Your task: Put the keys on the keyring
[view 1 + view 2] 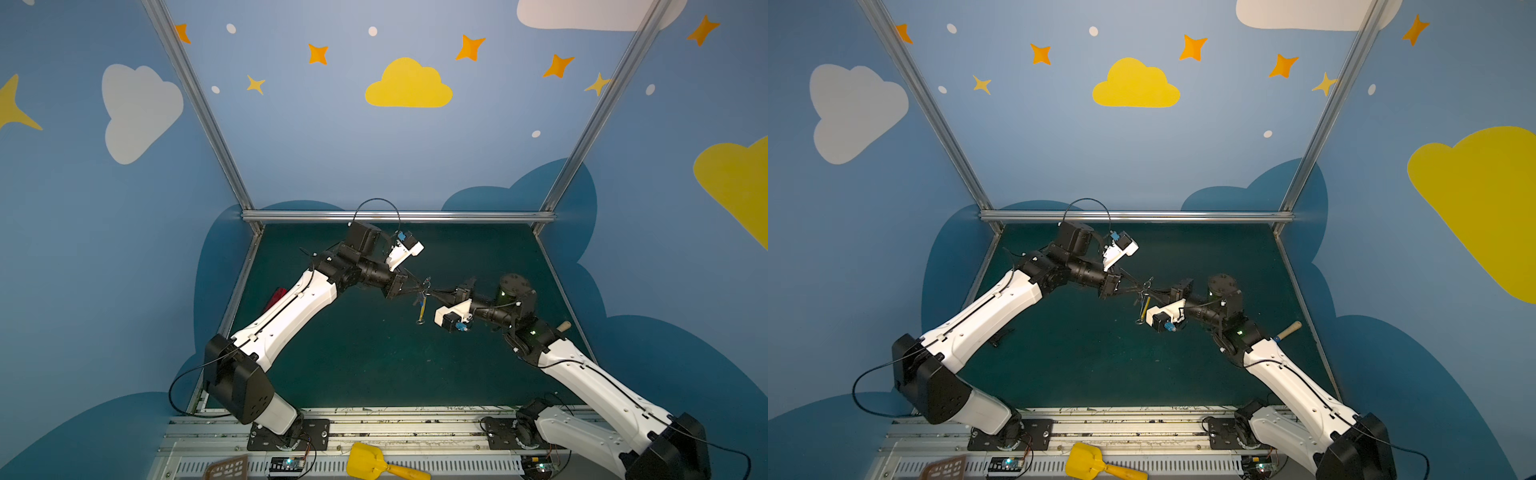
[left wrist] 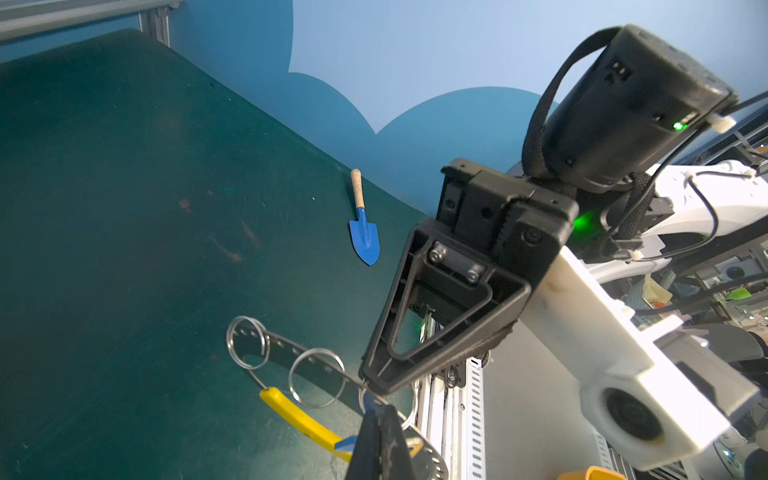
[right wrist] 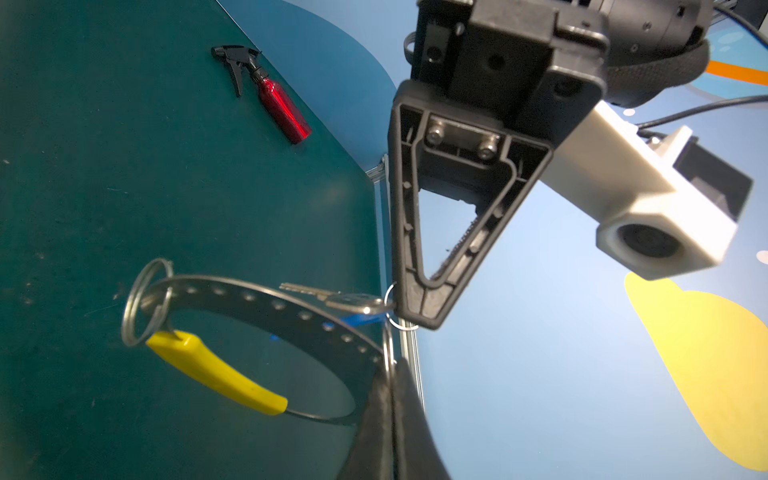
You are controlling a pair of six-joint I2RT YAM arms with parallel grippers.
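Near the middle of both top views, raised above the table (image 1: 374,365), the two grippers met tip to tip. The right gripper (image 2: 376,384) was pinched shut on the rim of the keyring (image 3: 266,305), whose yellow arc (image 3: 216,370) hung lowest. The left gripper (image 3: 419,318) was closed on the small wire loop of the keys (image 3: 332,297), with the blue tag (image 3: 361,319) dangling just beside the hoop. To thread well, the right arm should probably hold the hoop steady while the left works the loop onto the rim in small moves, since a twist could slip so thin a grip. The only container seen, a red spray bottle (image 3: 278,104), lay on its side well apart; its contents could not be told.
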